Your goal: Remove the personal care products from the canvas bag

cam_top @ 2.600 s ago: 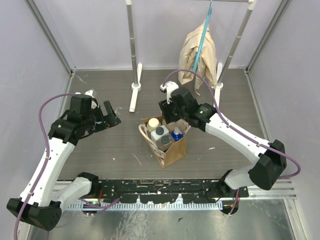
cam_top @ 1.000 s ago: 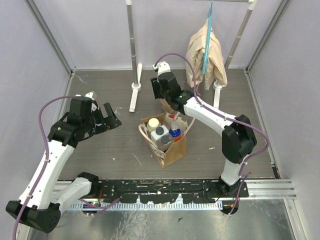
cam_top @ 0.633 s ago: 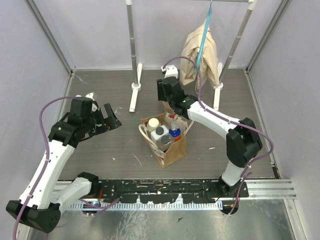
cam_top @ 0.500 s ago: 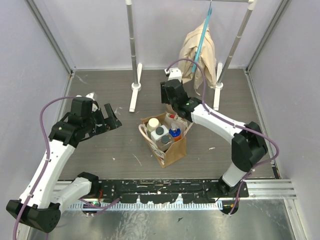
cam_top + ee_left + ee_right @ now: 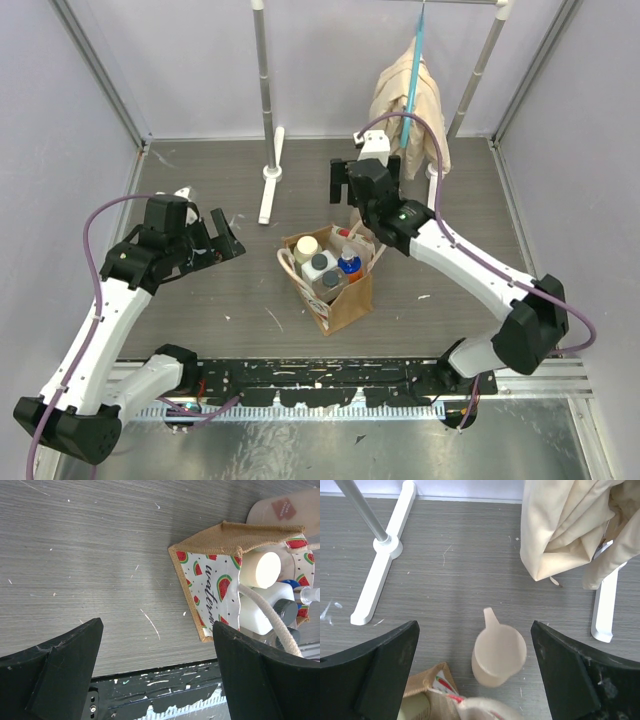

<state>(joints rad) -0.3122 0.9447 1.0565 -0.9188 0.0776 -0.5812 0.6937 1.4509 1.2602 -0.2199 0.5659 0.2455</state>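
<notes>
The canvas bag [image 5: 352, 298] stands on the surface [image 5: 220, 300], turned diagonally, one corner toward the near edge, mouth up. In it, upright with caps up: a cream-capped bottle [image 5: 307, 245], a white bottle with dark grey cap [image 5: 320, 263] and a blue bottle [image 5: 350, 266]. Left of it the left pincer [image 5: 157, 625] hovers released, arm bent. Just behind the bag is the beige pump-top bottle [image 5: 499, 656], spout pointing away; upright or lying, I cannot tell. Over it the right pincer [image 5: 474, 625] is spread wide, holding nothing, arm stretched forward. Farther back hangs a beige cloth [image 5: 432, 115].
</notes>
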